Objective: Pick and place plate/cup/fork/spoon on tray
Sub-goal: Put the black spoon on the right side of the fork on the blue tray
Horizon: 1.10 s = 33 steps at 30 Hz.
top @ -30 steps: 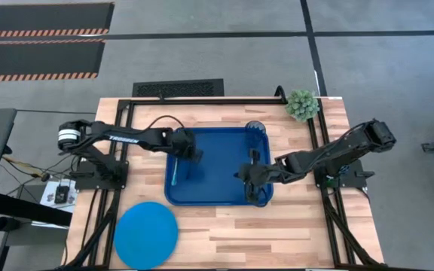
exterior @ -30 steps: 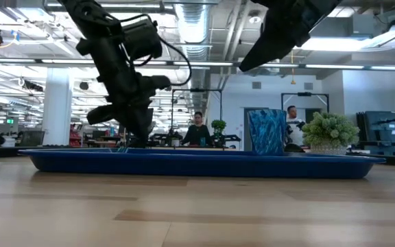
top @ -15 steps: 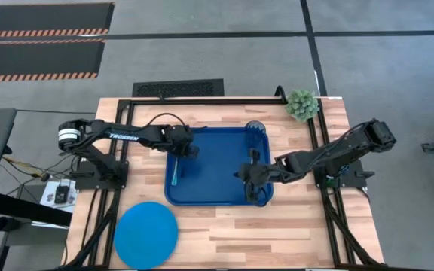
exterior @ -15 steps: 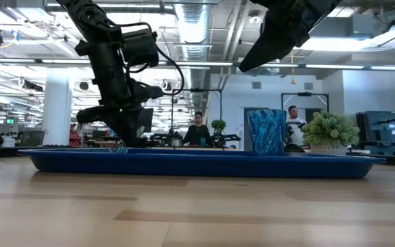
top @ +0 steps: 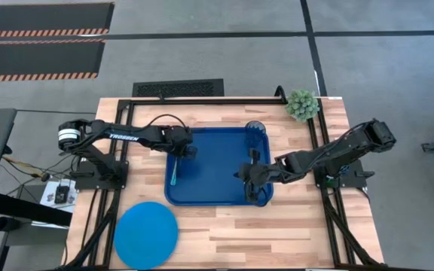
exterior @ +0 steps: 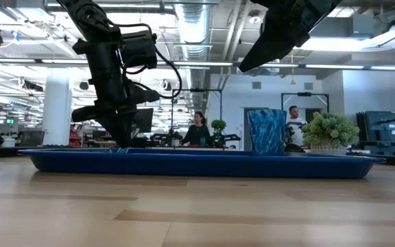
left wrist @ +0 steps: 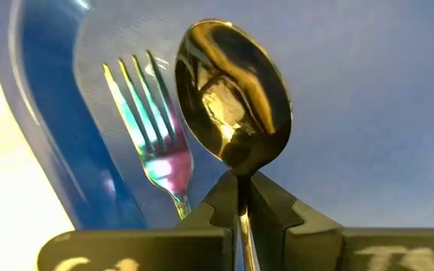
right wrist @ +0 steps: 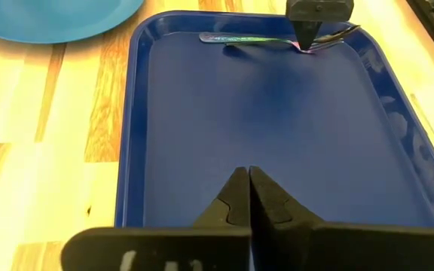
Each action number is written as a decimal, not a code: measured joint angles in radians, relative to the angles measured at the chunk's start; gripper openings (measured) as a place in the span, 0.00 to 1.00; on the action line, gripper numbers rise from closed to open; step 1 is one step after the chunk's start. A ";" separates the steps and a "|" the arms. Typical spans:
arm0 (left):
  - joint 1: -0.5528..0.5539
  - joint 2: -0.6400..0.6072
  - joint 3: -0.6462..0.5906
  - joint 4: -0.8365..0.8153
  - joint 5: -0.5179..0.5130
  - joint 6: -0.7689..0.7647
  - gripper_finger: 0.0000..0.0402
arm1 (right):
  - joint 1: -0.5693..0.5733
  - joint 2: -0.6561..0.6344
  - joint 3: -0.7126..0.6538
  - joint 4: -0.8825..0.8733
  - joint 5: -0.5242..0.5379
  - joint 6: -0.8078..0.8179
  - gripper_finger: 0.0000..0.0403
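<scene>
Since a second ago the left gripper (top: 187, 150) has pulled back toward the tray's (top: 209, 197) left rim, clamped on the glossy metal spoon (left wrist: 232, 94) just above the iridescent fork (top: 174, 172) lying there. The translucent cup (top: 255, 129) stands in the far right corner; the smooth round plate (top: 146, 234) lies on the wood table (top: 292, 237). A plant (top: 302, 104) sits behind. The right gripper (top: 246, 174) hovers pinched shut, empty.

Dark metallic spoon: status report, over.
Left gripper shut on dark metallic spoon, low over the large dark-blue tray, beside the teal-handled fork. Right gripper shut, empty, over the tray. Round bright-blue plate on the table, off-tray. Nothing blocking.
</scene>
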 joint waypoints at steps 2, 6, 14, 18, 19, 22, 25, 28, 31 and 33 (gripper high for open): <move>-0.003 0.000 0.000 0.000 0.012 0.000 0.01 | 0.000 0.000 0.000 0.000 0.000 0.000 0.01; -0.006 0.000 0.000 -0.003 0.015 -0.010 0.02 | 0.000 0.000 0.000 0.000 0.000 0.000 0.01; -0.019 0.000 0.000 -0.006 0.015 -0.042 0.01 | 0.000 0.000 0.000 0.001 0.000 0.000 0.01; -0.033 0.000 0.000 -0.015 0.010 -0.055 0.01 | 0.000 0.000 0.000 0.001 -0.001 0.001 0.01; -0.033 0.000 0.000 -0.016 0.006 -0.058 0.01 | 0.000 0.000 0.000 0.001 -0.001 0.001 0.01; -0.033 0.000 0.000 -0.021 -0.001 -0.061 0.01 | 0.000 0.000 0.000 0.002 -0.001 0.001 0.01; -0.033 0.001 0.000 -0.018 -0.002 -0.064 0.01 | 0.000 0.000 0.000 0.003 -0.001 0.000 0.01; -0.036 0.001 0.000 -0.012 -0.001 -0.056 0.01 | -0.001 0.000 0.000 0.003 -0.001 0.000 0.01; -0.042 0.018 0.000 0.024 0.000 -0.052 0.01 | -0.001 0.000 0.000 0.004 -0.001 0.000 0.01; -0.046 0.033 0.000 0.042 0.013 -0.048 0.01 | -0.001 0.001 0.000 0.005 -0.001 0.000 0.01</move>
